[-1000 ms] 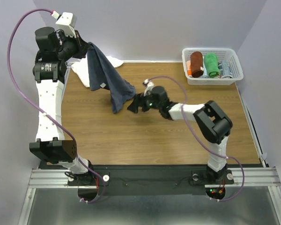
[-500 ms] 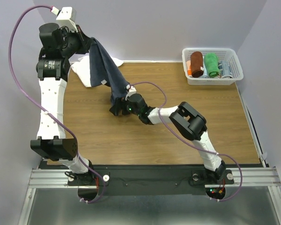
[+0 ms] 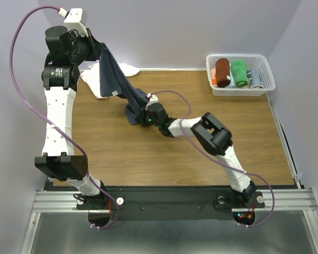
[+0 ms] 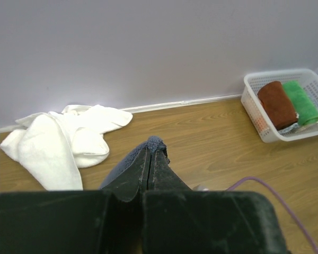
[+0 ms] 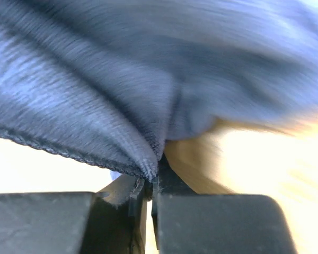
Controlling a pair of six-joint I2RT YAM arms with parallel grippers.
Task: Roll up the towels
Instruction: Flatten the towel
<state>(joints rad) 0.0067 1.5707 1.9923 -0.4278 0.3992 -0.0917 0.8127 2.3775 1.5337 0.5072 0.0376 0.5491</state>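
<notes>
Draping mid-air, the blue-grey towel (image 3: 112,74) seemingly screens the white towel's (image 3: 90,82) edge.

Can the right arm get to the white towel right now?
Probably not. The right gripper is shut on a low corner of the blue-grey towel, which the left gripper holds up, stretched across the way to the white towel at the far left.
</notes>
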